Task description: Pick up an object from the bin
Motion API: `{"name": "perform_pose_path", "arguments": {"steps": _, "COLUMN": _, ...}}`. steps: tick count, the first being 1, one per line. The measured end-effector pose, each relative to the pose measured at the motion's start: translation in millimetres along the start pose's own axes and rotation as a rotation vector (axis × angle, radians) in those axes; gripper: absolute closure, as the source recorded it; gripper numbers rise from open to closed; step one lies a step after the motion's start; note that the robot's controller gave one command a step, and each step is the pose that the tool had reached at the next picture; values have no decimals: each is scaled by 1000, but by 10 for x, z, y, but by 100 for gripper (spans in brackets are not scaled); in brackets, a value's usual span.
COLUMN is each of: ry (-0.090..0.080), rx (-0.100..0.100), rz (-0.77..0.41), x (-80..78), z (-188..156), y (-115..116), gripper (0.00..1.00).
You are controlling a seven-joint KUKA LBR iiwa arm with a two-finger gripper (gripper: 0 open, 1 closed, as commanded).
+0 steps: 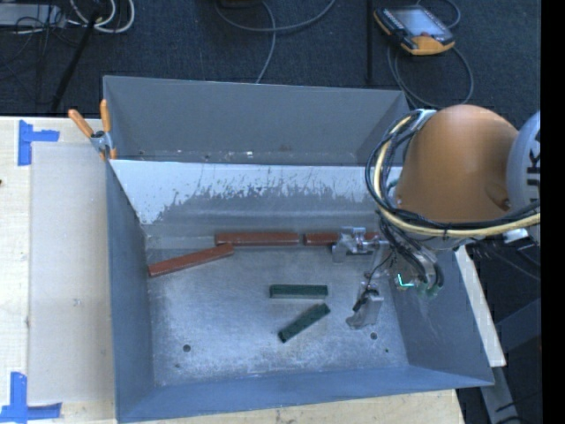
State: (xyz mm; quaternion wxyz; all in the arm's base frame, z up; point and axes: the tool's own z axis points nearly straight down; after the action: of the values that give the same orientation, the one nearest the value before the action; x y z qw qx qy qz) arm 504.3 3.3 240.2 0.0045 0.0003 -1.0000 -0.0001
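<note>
Nearest, a tilted dark green block (303, 321) lies on the bin (212, 356) floor, a second green block (298, 291) just behind it. To their right the tool (358, 276) hangs wide open and empty, brown sticks (256, 238) beyond. Closing here would likely catch nothing, the blocks lying outside its fingers (364, 309).

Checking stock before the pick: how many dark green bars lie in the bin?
2. One dark green bar lies flat mid-floor; the second bar lies tilted just in front of it. The arm's orange cover may hide more at right.
</note>
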Motion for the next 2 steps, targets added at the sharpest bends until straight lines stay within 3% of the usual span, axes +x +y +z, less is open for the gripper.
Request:
{"name": "perform_pose_path", "arguments": {"steps": 1, "ry": 0, "rx": 0, "rz": -48, "x": -581, "z": 1740, "y": 178, "gripper": 0}}
{"name": "perform_pose_path", "arguments": {"steps": 2, "ry": -10, "rx": 0, "rz": -30, "x": -469, "z": 1387, "y": 213, "gripper": 0}}
